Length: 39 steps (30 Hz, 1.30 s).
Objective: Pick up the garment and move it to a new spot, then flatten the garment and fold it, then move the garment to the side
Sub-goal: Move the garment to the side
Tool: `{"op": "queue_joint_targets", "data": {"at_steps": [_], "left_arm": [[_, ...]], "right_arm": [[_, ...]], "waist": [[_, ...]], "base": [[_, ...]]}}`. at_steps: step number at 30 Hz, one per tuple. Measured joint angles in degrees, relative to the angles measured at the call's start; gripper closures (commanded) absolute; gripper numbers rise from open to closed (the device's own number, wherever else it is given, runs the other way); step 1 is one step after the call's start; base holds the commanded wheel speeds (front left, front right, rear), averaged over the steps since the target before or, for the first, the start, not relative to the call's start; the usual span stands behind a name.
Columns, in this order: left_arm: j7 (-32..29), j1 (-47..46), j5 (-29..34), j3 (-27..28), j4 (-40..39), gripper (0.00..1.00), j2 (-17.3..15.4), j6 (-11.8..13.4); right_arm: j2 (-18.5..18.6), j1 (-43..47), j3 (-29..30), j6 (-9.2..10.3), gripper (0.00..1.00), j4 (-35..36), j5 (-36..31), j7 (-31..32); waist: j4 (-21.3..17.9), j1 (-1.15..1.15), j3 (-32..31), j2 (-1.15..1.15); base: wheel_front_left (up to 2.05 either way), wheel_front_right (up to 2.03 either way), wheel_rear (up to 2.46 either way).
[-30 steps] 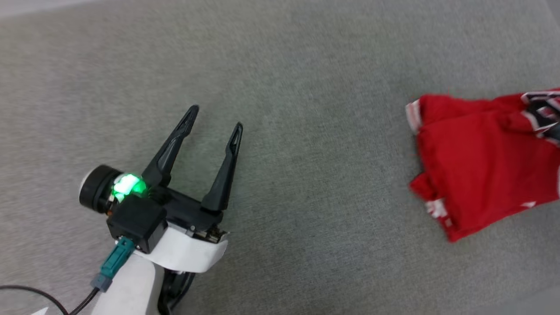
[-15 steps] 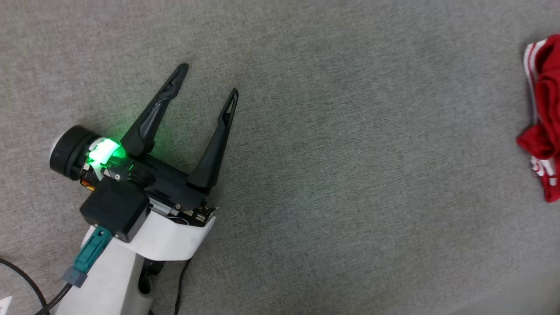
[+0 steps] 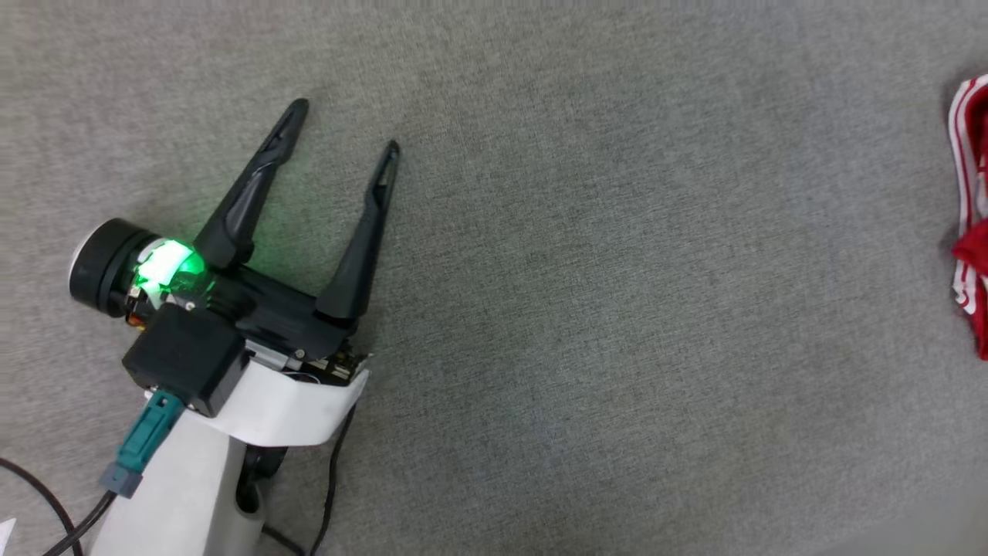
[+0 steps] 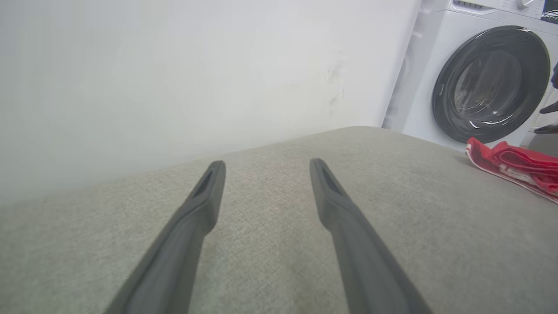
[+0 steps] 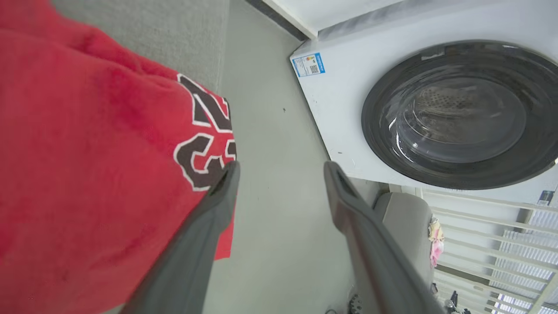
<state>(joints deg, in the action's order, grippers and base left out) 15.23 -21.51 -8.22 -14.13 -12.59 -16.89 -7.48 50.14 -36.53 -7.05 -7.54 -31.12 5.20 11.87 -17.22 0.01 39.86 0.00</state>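
Grey woven fabric surface (image 3: 617,309) is lying under the left gripper (image 3: 345,125), which is hanging wide open and empty. At the surface's right edge the red jersey shirt with black-and-white numbers (image 5: 87,152) is resting. The right gripper (image 5: 281,166) is hovering just beside it, fingers spread and holding nothing, so it should be backing straight away without snagging the cloth. Most of the shirt is getting cut off in the head view, so how neat the fold is lying is hard to tell.

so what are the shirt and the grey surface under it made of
Shirt: probably soft matte knit cloth, going by its fuzzy nap and limp folds; fibre unclear. Surface: grey woven upholstery, matte, with a visible coarse weave and a rounded, padded-looking edge.
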Motion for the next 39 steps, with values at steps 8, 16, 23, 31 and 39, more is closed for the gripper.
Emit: {"op": "queue_joint_targets", "data": {"at_steps": [8, 16, 23, 31, 39], "left_arm": [[-0.2, 4.0, -0.6, 3.7, 1.4, 0.00, 3.6, 0.8], [-0.2, 10.7, -1.1, 8.0, 3.2, 0.00, 6.8, 1.2], [-0.2, 15.9, -2.1, 10.5, 5.7, 0.00, 9.9, 1.9], [-0.2, 19.5, -1.0, 10.4, 9.3, 0.00, 11.3, 1.8], [-0.2, 22.3, -0.5, 12.5, 12.3, 0.00, 12.3, 1.9]], "right_arm": [[-4.1, -0.9, 8.2, 0.03, 0.00, 7.8, 7.6, -3.5], [-14.3, 5.4, 12.9, 0.02, 0.00, 22.8, 14.5, -7.9], [-25.2, 17.2, 13.4, 0.03, 0.00, 33.9, 16.6, -11.5], [-34.4, 30.7, 13.9, 0.03, 0.00, 37.3, 15.6, -19.6], [-39.2, 38.1, 13.3, 0.03, 0.00, 35.7, 11.8, -23.5]], "waist": [[1.8, -0.01, -8.0, 0.00], [5.7, -0.01, -17.9, 0.00], [10.5, -0.01, -25.2, 0.00], [15.7, -0.02, -31.2, 0.00], [18.1, -0.02, -34.8, 0.00]], "base": [[0.00, 0.00, 0.00], [0.00, 0.00, 0.00], [0.00, 0.00, 0.00], [0.00, 0.00, 0.00], [0.00, 0.00, 0.00]]}}
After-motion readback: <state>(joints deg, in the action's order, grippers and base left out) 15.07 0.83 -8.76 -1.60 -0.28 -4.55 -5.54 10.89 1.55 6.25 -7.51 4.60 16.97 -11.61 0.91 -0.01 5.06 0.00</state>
